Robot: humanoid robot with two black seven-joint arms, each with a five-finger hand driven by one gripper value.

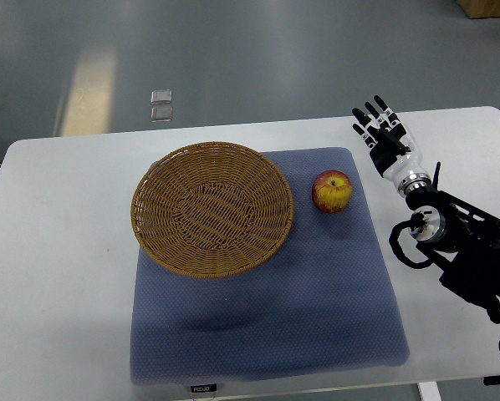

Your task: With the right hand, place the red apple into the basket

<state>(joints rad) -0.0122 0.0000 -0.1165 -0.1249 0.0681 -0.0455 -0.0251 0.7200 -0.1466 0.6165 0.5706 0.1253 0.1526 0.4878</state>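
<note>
The red apple (332, 191) sits a little right of the middle of the frame. It is red with yellow patches, and its stem end points up. It rests on a blue-grey mat (267, 334) and nothing is touching it.

Just to the left of the apple is the basket (212, 209). It is round, brown and woven, and it has nothing inside. It also sits on the mat, with its left rim reaching out past the mat's edge. The apple is near the basket's right rim but not touching it.

The mat lies flat on the white tabletop (58, 276) and covers most of the middle. A small label shows on the mat's bottom edge.

The right hand (382, 134) is in the upper right of the frame, above the bare tabletop, just past the mat's right edge. Its black fingers are spread out and point toward the top of the frame. It holds nothing. It is up and to the right of the apple, apart from it. Its dark arm comes in from the right edge, lower down.

Beyond the tabletop, at the top of the frame, is a grey floor.
</note>
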